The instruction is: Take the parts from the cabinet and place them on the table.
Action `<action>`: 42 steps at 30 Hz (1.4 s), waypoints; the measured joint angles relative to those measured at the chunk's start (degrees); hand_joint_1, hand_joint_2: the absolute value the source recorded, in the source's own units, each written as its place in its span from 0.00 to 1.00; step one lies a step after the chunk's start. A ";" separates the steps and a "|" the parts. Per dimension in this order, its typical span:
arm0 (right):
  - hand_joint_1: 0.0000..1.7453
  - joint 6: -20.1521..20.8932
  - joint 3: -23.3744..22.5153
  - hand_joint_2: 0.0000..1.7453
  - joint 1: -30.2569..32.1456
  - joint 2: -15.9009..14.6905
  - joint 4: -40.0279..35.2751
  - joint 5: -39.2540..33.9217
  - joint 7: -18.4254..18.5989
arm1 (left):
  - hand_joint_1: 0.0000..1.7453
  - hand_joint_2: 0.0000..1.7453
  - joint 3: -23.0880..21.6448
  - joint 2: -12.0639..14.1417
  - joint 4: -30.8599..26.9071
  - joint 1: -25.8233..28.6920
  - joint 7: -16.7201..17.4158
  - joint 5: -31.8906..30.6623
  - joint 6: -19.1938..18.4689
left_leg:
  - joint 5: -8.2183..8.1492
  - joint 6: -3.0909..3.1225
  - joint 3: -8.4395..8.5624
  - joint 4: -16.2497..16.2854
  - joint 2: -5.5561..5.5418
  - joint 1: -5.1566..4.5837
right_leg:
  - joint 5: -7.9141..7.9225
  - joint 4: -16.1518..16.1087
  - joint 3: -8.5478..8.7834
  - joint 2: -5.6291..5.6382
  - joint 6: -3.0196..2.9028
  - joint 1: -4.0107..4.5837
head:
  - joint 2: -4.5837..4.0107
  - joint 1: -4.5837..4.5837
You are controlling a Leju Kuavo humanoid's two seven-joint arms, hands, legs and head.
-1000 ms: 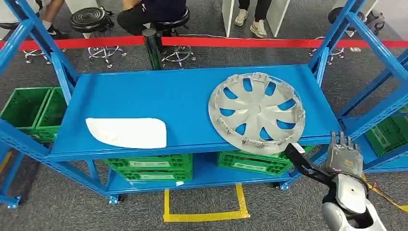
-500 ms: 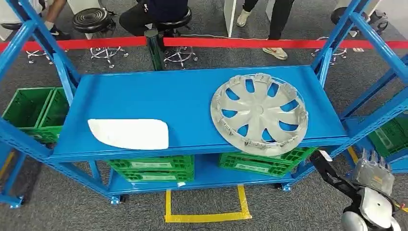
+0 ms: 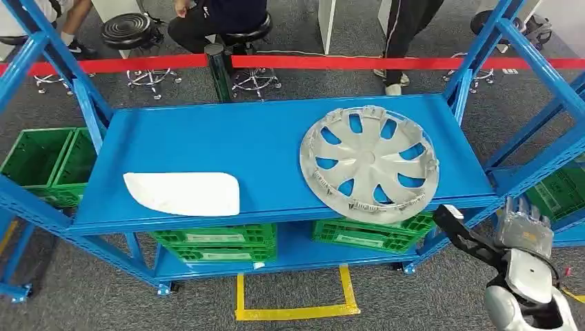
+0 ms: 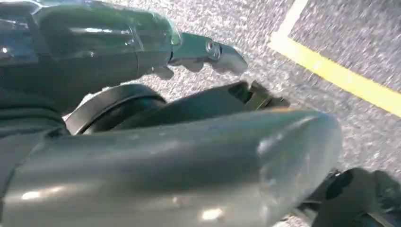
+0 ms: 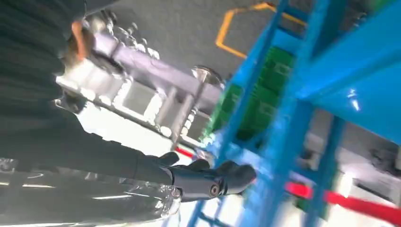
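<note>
reaching for the hubcap (image 3: 369,162) at the shelf's (image 3: 207,134) right front edge, the right hand (image 3: 514,231) is seemingly hovering open, holding nothing; it should be gripping the overhanging rim.

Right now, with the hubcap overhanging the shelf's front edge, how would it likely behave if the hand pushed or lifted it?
The hubcap looks like thin moulded plastic with open slots, so probably light and slightly flexible. Lying flat on the smooth blue shelf, it would likely slide rather than roll. Its overhanging rim offers the right hand a grip, though the edge clips may be fragile.

Right hand (image 3: 524,231) raised, fingers apart, holding nothing. Left hand (image 4: 142,94) hanging low, grip state unclear.
</note>
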 joint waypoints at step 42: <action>0.00 -14.87 43.84 1.00 -20.01 1.05 14.78 -14.69 -0.02 | 0.00 0.00 -0.02 0.13 -0.17 -0.40 2.45 -3.26 -2.82 | 1.20 0.84 -0.70 -0.08 -0.55 0.09 | -0.41 6.25 -3.30 -0.11 -0.40 0.09 | 0.00 0.31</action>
